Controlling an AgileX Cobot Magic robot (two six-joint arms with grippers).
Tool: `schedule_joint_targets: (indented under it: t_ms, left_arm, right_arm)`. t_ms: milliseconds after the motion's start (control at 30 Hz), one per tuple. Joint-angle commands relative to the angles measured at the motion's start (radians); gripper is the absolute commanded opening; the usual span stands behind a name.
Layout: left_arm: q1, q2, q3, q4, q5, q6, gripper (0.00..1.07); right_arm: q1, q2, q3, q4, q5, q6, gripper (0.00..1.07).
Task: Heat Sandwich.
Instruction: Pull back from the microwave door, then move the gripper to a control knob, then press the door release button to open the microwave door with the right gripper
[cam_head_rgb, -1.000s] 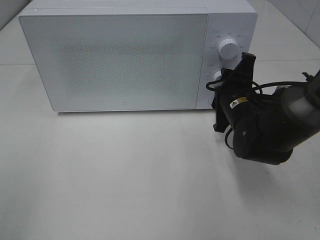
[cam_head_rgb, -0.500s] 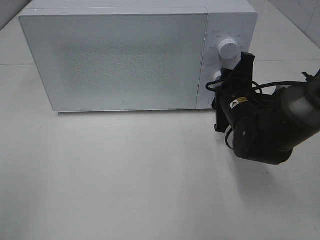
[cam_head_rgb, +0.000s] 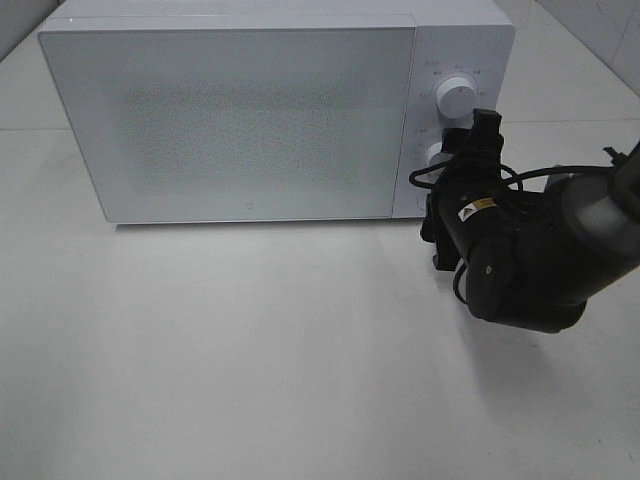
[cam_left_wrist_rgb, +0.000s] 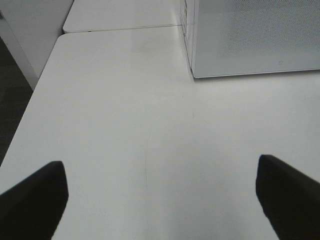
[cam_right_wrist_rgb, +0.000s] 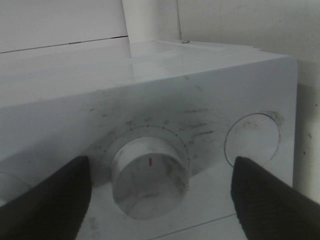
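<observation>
The sandwich is out of view. The white microwave stands at the back of the table with its door shut. My right gripper is at the control panel, in front of the lower knob. The right wrist view shows that knob with a red mark, between my right gripper's two dark fingers, with a gap on each side, so the jaws are open. My left gripper hangs open over bare table, nothing between its fingers.
The upper knob sits above the lower one on the panel. A flat round button lies beside the knob near the panel's edge. The white table stretches in front of the microwave. Its left edge drops to a dark floor.
My right gripper's jaws have spread apart around the lower knob, and the wrist has shifted slightly toward the panel. The left arm has not moved.
</observation>
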Motion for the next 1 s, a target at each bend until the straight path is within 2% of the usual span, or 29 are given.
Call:
schedule_joint_targets:
  t_ms: [33,233,700,867,1000]
  left_arm:
    - [0.005,-0.028,0.0,-0.004,-0.011,-0.007,0.96]
    - [0.005,-0.028,0.0,-0.004,-0.011,-0.007,0.96]
    - [0.005,-0.021,0.0,-0.003,-0.011,-0.007,0.96]
    - [0.005,-0.021,0.0,-0.003,-0.011,-0.007,0.96]
    - [0.005,-0.021,0.0,-0.003,-0.011,-0.007,0.96]
  right_arm:
    - [-0.007,-0.011,-0.017,-0.048,-0.108,-0.035,0.81]
    - [-0.007,-0.012,-0.001,-0.095,-0.112,-0.034,0.78]
    - [-0.007,-0.119,0.191,-0.201,-0.042,-0.066,0.76]
    - [-0.007,-0.225,0.251,-0.265,0.102,-0.16,0.76]
    - [-0.007,-0.29,0.257,-0.291,0.243,-0.252,0.76]
